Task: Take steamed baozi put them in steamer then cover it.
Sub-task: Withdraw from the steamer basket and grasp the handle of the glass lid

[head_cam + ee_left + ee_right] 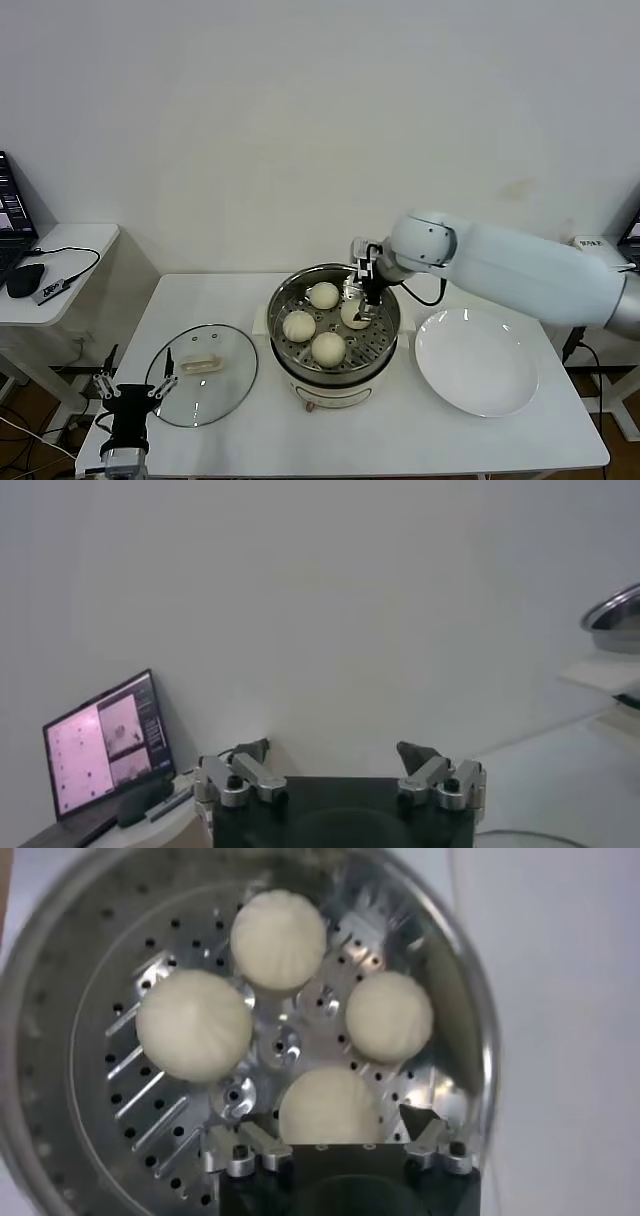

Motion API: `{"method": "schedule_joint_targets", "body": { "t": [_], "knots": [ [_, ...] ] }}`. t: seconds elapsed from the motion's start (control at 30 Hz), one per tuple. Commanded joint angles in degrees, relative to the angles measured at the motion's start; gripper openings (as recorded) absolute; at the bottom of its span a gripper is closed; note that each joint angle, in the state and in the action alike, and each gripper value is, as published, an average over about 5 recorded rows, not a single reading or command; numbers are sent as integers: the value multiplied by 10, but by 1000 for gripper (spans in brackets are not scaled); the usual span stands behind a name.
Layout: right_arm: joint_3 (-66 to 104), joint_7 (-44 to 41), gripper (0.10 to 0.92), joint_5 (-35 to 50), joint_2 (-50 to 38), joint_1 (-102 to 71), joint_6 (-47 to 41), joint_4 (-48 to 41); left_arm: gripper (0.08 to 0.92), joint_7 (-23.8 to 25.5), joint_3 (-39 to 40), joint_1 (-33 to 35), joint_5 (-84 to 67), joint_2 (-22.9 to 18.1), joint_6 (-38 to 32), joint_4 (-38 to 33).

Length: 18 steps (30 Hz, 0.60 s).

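Baozi [328,347], all four, are sitting in the steamer [388,335]; my right fingers [425,1125] are straddling one, spread. Glass lid [203,374] and plate [478,362] are flanking it on the desk [400,430]; my left fingers [165,383] are idling, spread.

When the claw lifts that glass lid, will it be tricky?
Probably a little. The glass lid looks smooth and breakable, so likely slippery and fragile. It lies flat with its handle on top, giving the open left claw a likely grip.

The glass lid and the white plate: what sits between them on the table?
In the head view, the round stainless-steel steamer stands between the round glass lid and the flat white round plate, with four cream-white buns inside.
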Motion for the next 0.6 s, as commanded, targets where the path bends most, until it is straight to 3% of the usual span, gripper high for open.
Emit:
{"method": "schedule_joint_targets", "body": {
  "t": [0.03,0.17,0.3,0.47,0.6],
  "knots": [
    [111,247,822,107,-119,-84,27,118,823,-1,1,-5,-1,-1,-11,8],
    [245,380,823,81,-178,-266,129,159,823,-1,1,-8,-1,-2,-20,17],
    [471,438,823,0,-191,-520,247,177,823,0,-1,-11,1,-2,-24,25],
    [746,433,823,-137,-90,-792,379,164,823,3,-3,-14,5,-2,-47,41],
    [915,389,823,-198,25,-922,471,155,823,2,-1,-16,5,-3,-56,53]
  ]
}}
